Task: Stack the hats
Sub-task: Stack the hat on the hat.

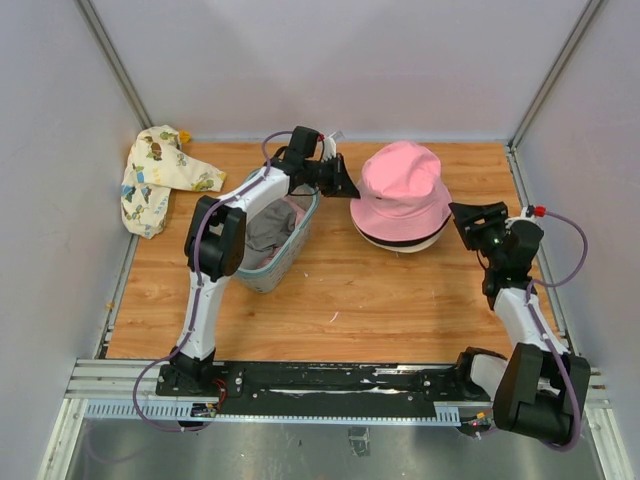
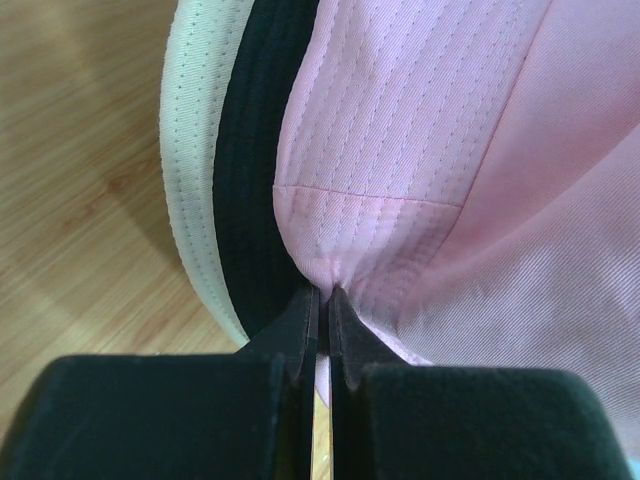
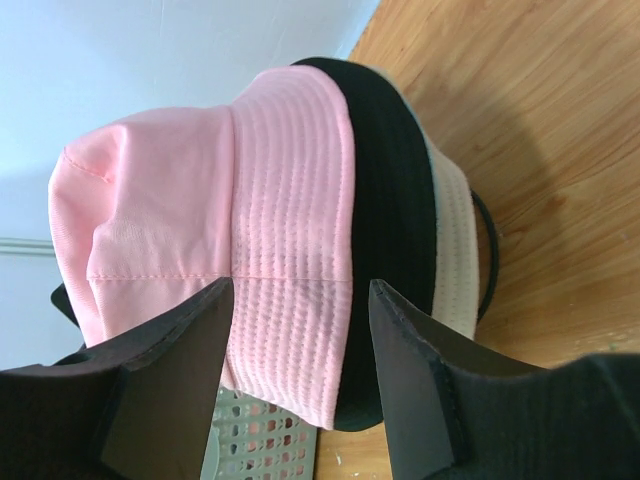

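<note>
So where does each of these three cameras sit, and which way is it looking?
Top external: above and behind, looking down on the table; left arm and right arm both show.
Left wrist: on the left arm, facing the brim of the pink hat; the left tool, shut on it, shows.
Right wrist: on the right arm, facing the same hat; the open right tool shows.
Shared: the pink hat.

The left gripper [image 2: 325,297] pinches the pink hat [image 2: 430,150] by its brim edge.

No lettering can be read — none anywhere.
</note>
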Motion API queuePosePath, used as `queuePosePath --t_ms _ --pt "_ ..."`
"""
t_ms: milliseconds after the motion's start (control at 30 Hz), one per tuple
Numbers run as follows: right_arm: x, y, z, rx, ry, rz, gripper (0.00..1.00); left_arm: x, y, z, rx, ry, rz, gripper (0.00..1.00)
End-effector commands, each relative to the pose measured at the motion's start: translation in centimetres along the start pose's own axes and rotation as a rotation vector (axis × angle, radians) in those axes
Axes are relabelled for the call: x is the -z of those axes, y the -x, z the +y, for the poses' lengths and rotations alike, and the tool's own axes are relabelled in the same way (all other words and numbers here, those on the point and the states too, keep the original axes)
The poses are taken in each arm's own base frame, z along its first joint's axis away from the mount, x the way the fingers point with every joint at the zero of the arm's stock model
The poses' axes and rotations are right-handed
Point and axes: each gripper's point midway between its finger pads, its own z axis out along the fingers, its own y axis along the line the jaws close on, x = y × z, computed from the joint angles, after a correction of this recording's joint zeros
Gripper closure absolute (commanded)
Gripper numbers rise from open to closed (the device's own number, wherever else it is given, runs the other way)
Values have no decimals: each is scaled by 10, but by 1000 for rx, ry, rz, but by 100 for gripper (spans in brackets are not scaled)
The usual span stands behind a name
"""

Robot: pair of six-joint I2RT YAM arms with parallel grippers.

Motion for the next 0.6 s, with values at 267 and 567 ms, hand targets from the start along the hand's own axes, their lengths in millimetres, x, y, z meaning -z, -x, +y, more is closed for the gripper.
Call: queuePosePath --t_ms 267,567 --pt "-12 -23 15 -5 77 64 42 -6 -27 -6 10 4 75 100" --pt "-20 -30 8 -29 71 81 89 -9 -29 -7 8 2 81 100"
